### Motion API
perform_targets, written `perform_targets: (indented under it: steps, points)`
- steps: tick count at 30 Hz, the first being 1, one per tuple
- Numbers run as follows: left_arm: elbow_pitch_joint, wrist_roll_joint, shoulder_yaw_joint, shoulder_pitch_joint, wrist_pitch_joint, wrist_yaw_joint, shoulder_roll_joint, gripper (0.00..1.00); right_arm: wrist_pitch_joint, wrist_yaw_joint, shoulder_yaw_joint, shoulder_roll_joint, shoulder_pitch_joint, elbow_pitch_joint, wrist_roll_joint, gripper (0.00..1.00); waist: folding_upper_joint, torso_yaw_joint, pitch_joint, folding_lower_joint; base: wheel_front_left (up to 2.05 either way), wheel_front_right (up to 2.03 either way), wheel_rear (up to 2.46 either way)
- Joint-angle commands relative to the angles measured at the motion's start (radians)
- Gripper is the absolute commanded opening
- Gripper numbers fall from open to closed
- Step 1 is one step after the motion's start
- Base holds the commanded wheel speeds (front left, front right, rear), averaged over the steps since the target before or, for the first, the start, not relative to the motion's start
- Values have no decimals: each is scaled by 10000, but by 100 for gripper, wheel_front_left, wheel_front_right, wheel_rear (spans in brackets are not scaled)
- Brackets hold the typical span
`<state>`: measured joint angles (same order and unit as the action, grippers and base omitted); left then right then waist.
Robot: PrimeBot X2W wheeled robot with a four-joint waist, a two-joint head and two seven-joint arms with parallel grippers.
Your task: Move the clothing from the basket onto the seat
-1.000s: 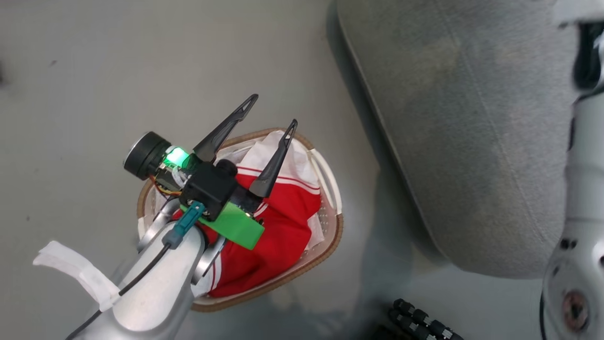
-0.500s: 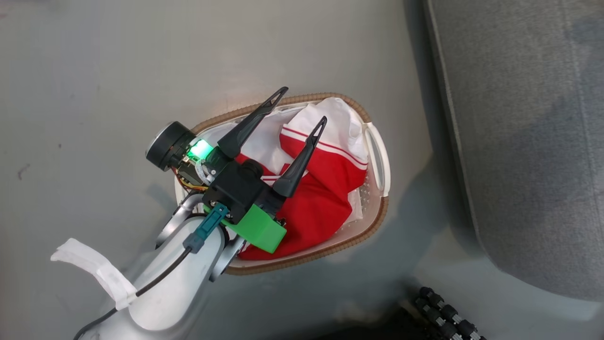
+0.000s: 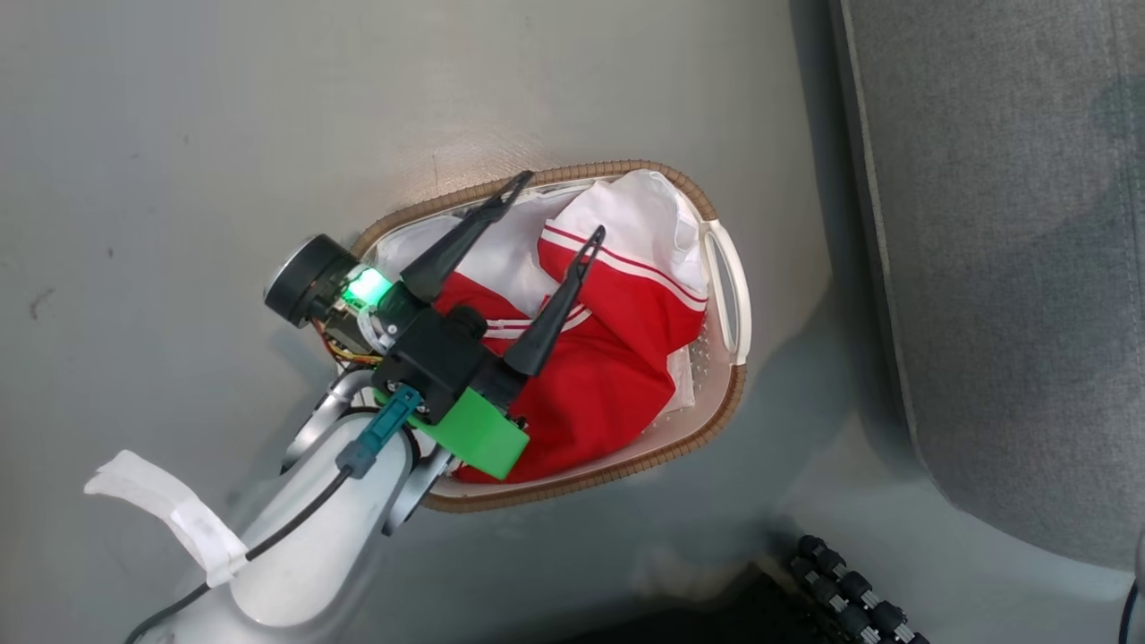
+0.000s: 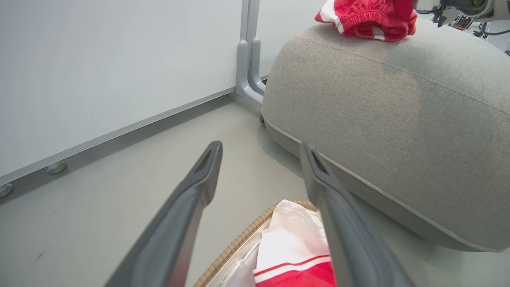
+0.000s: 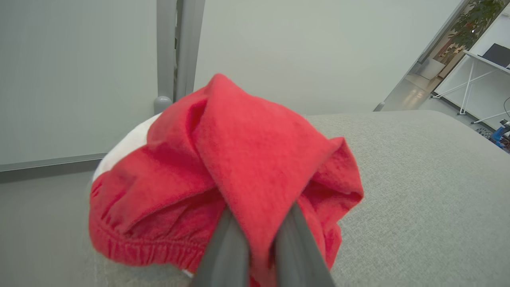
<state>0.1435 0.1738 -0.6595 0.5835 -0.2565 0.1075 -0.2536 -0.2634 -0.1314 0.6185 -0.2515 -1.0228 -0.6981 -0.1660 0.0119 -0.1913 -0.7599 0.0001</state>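
Observation:
The oval cream basket (image 3: 729,394) with a brown woven rim stands on the floor, holding red clothing (image 3: 617,376) with white panels and thin stripes. My left gripper (image 3: 559,207) hangs open above the basket's far-left part, nothing between its fingers. From the left wrist, the left gripper (image 4: 261,149) points past the basket rim (image 4: 239,243) toward the grey seat (image 4: 398,111). A bunched red garment (image 4: 368,18) rests on the seat's top. My right gripper (image 5: 259,227) is opening on that red garment (image 5: 239,159) over the seat (image 5: 418,179), its fingertips buried in cloth.
The seat (image 3: 1002,268) runs along the right side of the head view, a strip of grey floor between it and the basket. A black ribbed part (image 3: 850,595) lies at the bottom edge. A white wall panel with a grey post (image 4: 249,48) stands behind the seat.
The head camera has swung, shifting basket and seat up and rightward in the picture. The pale right arm has left the right edge. My left gripper stays open over the basket.

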Motion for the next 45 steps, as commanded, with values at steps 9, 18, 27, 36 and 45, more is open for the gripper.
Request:
perform_targets:
  steps: [9, 18, 27, 36, 45]
  points:
    - [178, 397, 460, -398, -80, -293, -227, 100, -21, 14, -624, 626, 1737, 1093, 425, 100, -119, -221, 946, -1, 0, 0, 0]
    - [-132, 902, 1564, -968, -93, -571, -150, 100, -20, 14, -1749, 846, 2662, 2219, 586, 100, -119, 3, 2323, -1, 0, 0, 0]
    - [-85, 1185, 3497, -2370, -85, -793, 445, 100, -20, 14, -3753, 1034, 2939, 2333, 736, 100, -119, 900, 4104, -1, 0, 0, 0]
    - [-49, 903, 5379, -4124, -84, -623, 1152, 100, -20, 14, -5583, 1523, 3993, 2090, 1299, 100, -119, 1911, 5382, -1, 0, 0, 0]
    - [-255, 591, 6605, -5681, -85, -224, 1735, 100, -20, 14, -6821, 1959, 5725, 2551, 1960, 100, -119, 2212, 6044, -1, 0, 0, 0]
